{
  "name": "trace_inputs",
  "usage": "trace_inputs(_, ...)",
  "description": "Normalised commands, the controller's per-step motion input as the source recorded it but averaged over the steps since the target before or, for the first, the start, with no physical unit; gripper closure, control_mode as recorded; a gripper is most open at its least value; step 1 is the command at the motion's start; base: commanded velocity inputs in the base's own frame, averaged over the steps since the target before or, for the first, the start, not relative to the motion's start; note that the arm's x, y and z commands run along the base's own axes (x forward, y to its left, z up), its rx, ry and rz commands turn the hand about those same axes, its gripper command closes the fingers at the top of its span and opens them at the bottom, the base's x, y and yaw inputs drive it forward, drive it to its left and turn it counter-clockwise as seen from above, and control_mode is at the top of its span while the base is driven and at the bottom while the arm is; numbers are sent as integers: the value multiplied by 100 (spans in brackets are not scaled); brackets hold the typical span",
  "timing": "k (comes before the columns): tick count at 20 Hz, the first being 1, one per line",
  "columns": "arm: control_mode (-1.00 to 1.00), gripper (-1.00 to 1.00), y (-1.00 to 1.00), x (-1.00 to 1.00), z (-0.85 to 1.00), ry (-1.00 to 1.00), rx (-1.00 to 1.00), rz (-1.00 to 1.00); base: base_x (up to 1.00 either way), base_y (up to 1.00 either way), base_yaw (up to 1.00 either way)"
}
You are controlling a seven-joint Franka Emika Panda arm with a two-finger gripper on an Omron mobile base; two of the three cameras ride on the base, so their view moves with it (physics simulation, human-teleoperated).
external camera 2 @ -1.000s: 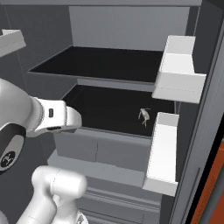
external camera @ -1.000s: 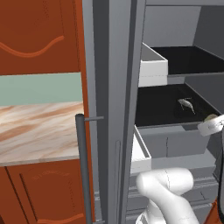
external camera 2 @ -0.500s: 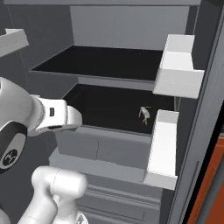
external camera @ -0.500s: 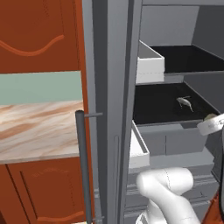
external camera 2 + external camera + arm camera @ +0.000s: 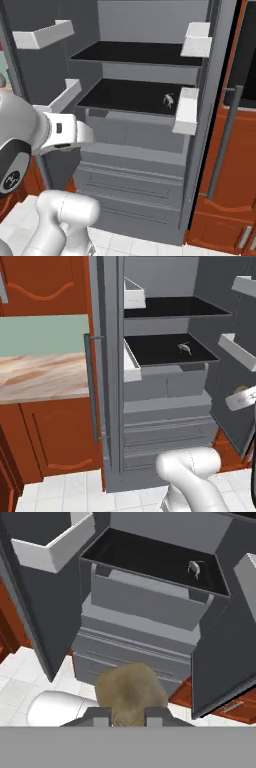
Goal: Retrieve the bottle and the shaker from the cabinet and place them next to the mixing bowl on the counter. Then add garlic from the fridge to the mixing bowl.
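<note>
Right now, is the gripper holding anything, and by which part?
Yes: the gripper is shut on the garlic, its fingertips pinching the bulb's near end, one on each side.

The base has backed away from the fridge [image 5: 165, 406].

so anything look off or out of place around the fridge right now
Nothing looks spilled or broken. The fridge stands with both doors open, and a small item lies alone on the lower black shelf. In the hand view the gripper is closed on a tan, lumpy object, likely the garlic.
</note>
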Motion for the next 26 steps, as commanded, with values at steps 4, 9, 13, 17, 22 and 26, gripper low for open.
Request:
trace_inputs(4, 100, 100, 0, 0, 0, 0, 0, 0, -100, -13, 0)
trace_inputs(9, 100, 100, 0, 0, 0, 0, 0, 0, -83, -6, 31)
trace_inputs(13, 100, 100, 0, 0, 0, 0, 0, 0, -5, 25, 71)
trace_inputs(17, 100, 100, 0, 0, 0, 0, 0, 0, 6, 12, 71)
trace_inputs(22, 100, 100, 0, 0, 0, 0, 0, 0, 5, 20, 53)
trace_inputs(26, 100, 100, 0, 0, 0, 0, 0, 0, 33, 23, 57)
